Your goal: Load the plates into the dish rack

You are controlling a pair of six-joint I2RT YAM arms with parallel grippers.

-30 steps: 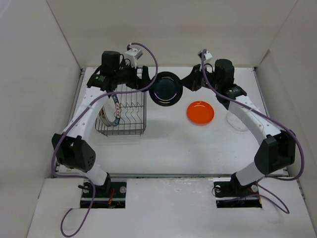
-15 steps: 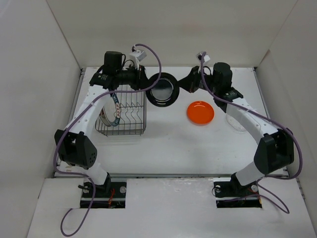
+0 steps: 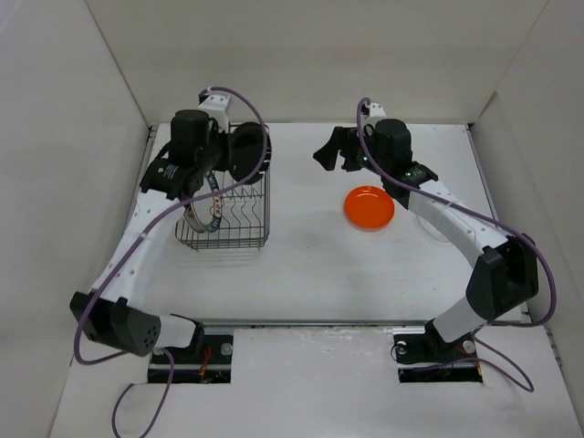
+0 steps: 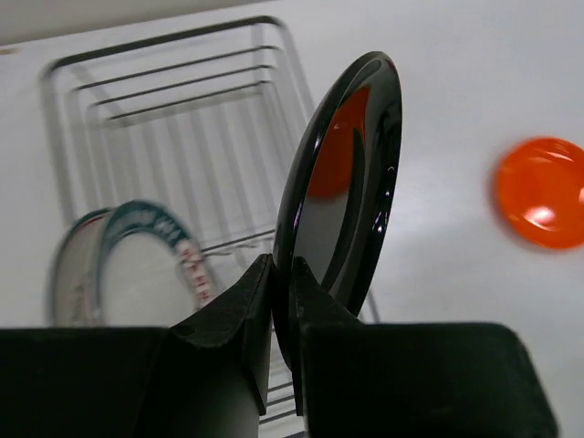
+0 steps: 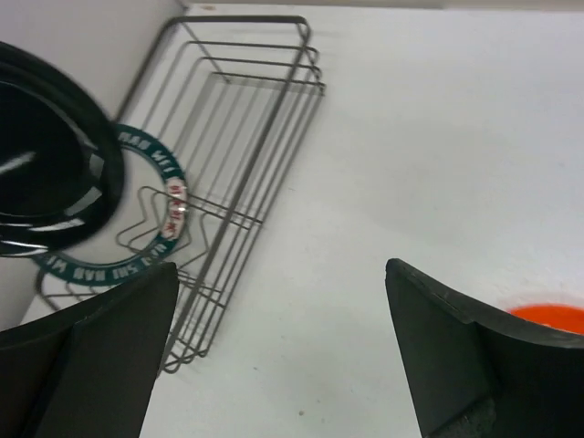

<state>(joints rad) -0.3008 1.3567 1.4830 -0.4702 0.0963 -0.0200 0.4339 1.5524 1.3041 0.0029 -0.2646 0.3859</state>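
Note:
My left gripper [image 3: 224, 157] is shut on the lower rim of the glossy black plate [image 3: 246, 150], which it holds on edge above the far right corner of the dish rack [image 3: 239, 239]. The left wrist view shows its fingers [image 4: 246, 301] pinching the black plate [image 4: 342, 182] over the rack [image 4: 173, 119]. A white plate with a dark patterned rim [image 3: 203, 212] stands in the rack's left part. My right gripper [image 3: 330, 151] hangs open and empty to the right of the black plate. The orange plate [image 3: 369, 207] lies flat on the table.
A clear plate [image 3: 436, 228] lies faintly visible on the table beside the right forearm. In the right wrist view the rack [image 5: 246, 137], the black plate [image 5: 46, 173] and a sliver of the orange plate [image 5: 552, 317] show. White walls enclose the table on three sides.
The right gripper let go of the black plate, opened and sank slightly. The left gripper closed on the plate and carried it left over the rack.

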